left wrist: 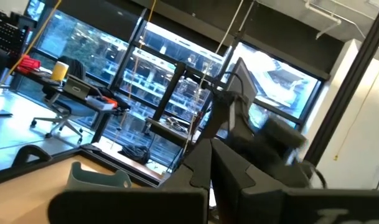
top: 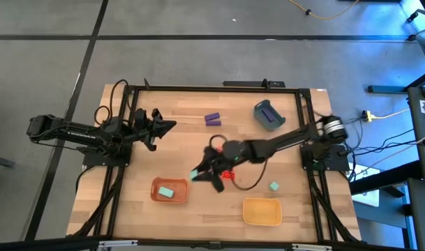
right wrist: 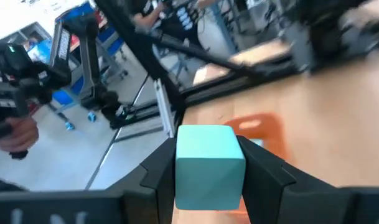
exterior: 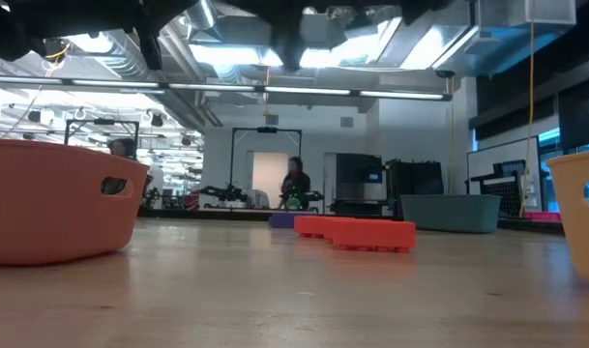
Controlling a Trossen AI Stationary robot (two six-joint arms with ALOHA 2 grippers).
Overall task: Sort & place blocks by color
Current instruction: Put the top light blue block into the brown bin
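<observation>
Teal cube (right wrist: 209,167) clamped in right gripper (top: 198,173), mid-worktop, beside orange tray (top: 156,193) already holding one teal. Carry over tray centre, lower, then release. Left gripper (top: 169,125) clenched empty, parked near left edge.

Ceiling strip lights (exterior: 275,58) glare white over me at bench height, and the near bench (exterior: 294,309) blurs softly. From above, light falls even, shadows faint. My right wrist's background smears with motion; my left sees bright windows (left wrist: 114,56).
</observation>
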